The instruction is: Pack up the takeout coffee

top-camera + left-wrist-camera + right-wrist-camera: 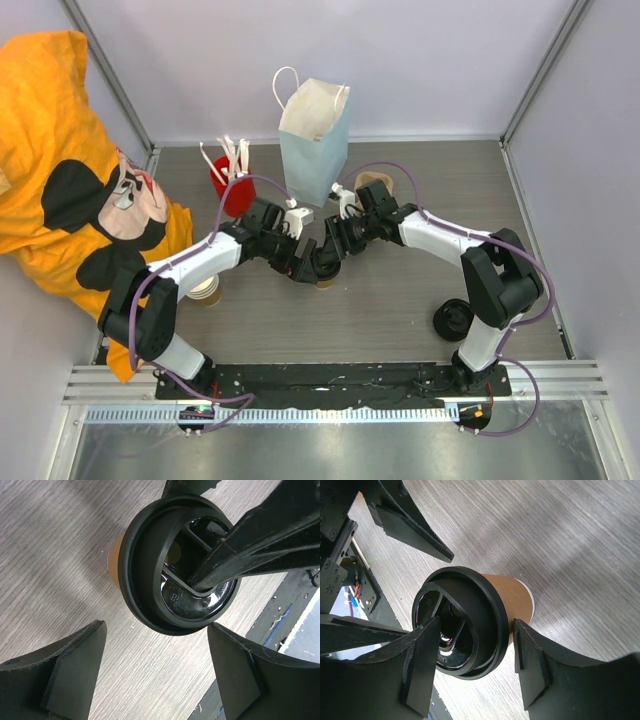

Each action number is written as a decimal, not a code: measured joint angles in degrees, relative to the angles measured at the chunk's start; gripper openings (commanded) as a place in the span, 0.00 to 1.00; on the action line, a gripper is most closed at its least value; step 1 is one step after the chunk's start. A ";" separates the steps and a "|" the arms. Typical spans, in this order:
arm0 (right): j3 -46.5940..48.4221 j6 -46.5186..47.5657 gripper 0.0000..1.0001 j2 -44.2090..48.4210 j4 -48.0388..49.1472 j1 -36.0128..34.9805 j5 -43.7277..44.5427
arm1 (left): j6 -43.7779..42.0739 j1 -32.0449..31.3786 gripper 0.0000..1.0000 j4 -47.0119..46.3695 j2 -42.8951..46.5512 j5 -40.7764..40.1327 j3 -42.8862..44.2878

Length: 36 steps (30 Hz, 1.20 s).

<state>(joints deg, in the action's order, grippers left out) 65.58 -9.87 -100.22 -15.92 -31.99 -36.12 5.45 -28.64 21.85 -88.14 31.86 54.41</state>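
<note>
Top camera, high behind the bases at 6 o'clock, looks down over the whole table (400, 300); both wrist cameras sit close over the takeout coffee (327, 283) (145, 580) (480, 605), from its 10 and 2 o'clock, and all three views share it.

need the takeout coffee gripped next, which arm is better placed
Right. The right gripper has one finger over the takeout coffee's lid and the other outside its rim; the left gripper is open but its fingertips stop at the edge of its lid and would likely need to advance.

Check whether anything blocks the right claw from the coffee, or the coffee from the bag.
Nothing visible blocks either. The right claw straddles the rim of the takeout coffee's lid. Between it and the blue bag, only the arms' own wrists hover.
</note>
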 measured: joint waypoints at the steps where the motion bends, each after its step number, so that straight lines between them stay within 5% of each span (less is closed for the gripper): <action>1: 0.00 0.09 0.61 0.02 0.13 -0.07 0.17 | 0.00 -0.02 0.85 0.02 -0.04 -0.17 0.00; 24: 8.24 8.39 0.66 0.24 -13.22 0.55 1.62 | -5.64 1.44 0.88 2.62 3.04 0.22 4.42; 36: 26.10 32.65 0.63 0.17 -26.88 2.29 5.49 | -14.19 3.50 0.89 14.67 2.78 2.03 12.96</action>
<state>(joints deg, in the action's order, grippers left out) 91.68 22.79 -100.05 -42.81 -29.69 -30.63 -8.73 -25.15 36.51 -85.36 33.89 67.37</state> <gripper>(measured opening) 0.647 0.889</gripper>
